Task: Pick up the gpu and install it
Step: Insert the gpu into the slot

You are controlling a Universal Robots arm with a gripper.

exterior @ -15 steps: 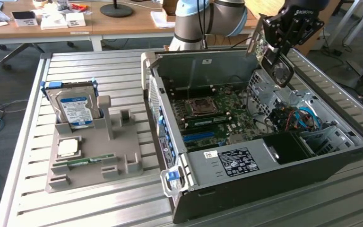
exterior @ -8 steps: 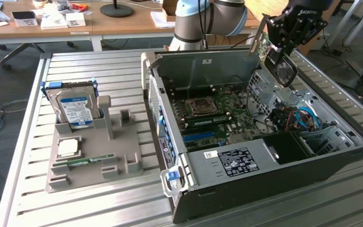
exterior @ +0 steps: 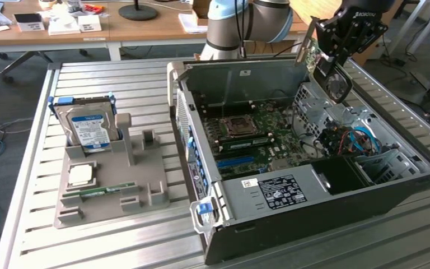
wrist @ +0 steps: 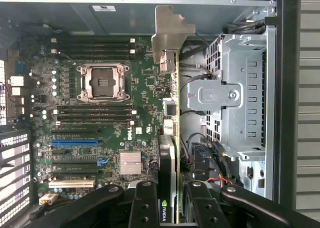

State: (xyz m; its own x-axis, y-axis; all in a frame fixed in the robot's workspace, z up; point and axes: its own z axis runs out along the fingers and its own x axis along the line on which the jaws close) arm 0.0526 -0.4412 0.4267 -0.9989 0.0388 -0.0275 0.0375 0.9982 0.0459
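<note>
Gripped on edge by the closed fingers (wrist: 145,208) at its black cooler end: the graphics card (exterior: 335,81). Hanging above the open computer case (exterior: 312,218), over the motherboard (wrist: 145,82) and just beside the metal drive cage (wrist: 240,97), silver bracket (wrist: 167,32) at the end away from the fingers. Not yet seated in any slot. On the desk (exterior: 125,78), toward the exterior view's left, a grey tray (exterior: 103,210) with a hard drive (exterior: 89,129) standing in it.
</note>
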